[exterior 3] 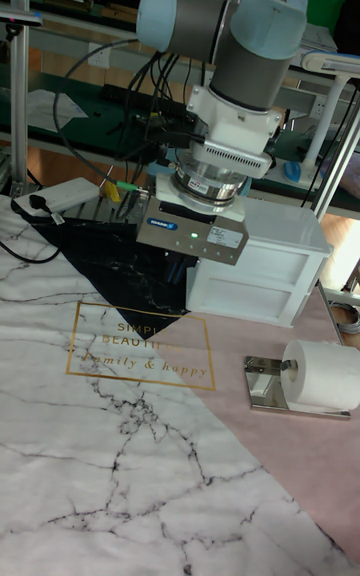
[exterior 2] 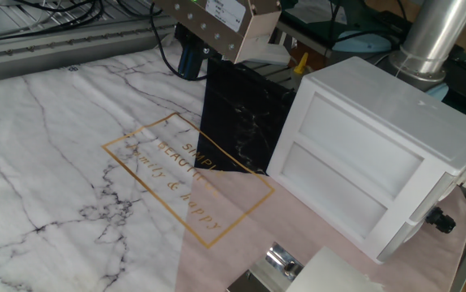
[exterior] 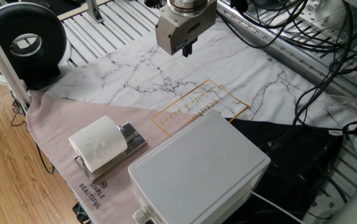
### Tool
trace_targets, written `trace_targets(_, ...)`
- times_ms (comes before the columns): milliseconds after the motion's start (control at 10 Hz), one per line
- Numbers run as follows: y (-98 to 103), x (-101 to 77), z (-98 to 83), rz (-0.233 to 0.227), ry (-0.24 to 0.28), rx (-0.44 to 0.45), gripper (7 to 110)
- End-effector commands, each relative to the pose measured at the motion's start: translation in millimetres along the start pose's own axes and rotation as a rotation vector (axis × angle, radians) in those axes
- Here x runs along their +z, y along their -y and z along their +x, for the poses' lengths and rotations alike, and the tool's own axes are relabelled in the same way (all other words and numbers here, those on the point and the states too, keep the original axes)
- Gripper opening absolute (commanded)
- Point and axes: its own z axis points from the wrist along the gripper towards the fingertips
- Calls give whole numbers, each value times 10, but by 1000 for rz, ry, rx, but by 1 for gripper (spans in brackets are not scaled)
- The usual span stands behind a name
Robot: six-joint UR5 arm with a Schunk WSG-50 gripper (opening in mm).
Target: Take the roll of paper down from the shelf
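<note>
The gripper (exterior: 186, 48) hangs in the air over the middle of the table (exterior: 135, 71), holding nothing; whether its fingers are parted I cannot tell. The roll of paper (exterior: 98, 144) sits on the shelf (exterior: 132, 138) near the table's near-left corner, well apart from the gripper. This looks like the approach step, and the next move calls for travel across to the roll and a descent around it.

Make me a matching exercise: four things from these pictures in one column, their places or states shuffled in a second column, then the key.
1. roll of paper
2. gripper
3. white box
4. shelf

A. above the marble cloth, holding nothing
B. chrome, on the pink cloth
C. big, beside the gold lettering
D. lying on the rack

Pairs: 1-D, 2-A, 3-C, 4-B
</note>
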Motion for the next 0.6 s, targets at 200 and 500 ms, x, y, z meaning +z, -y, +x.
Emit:
trace_targets(200,-79,-18,-187,-35,75,27,7)
trace_targets(500,-38,-30,-312,-20,125,44,7)
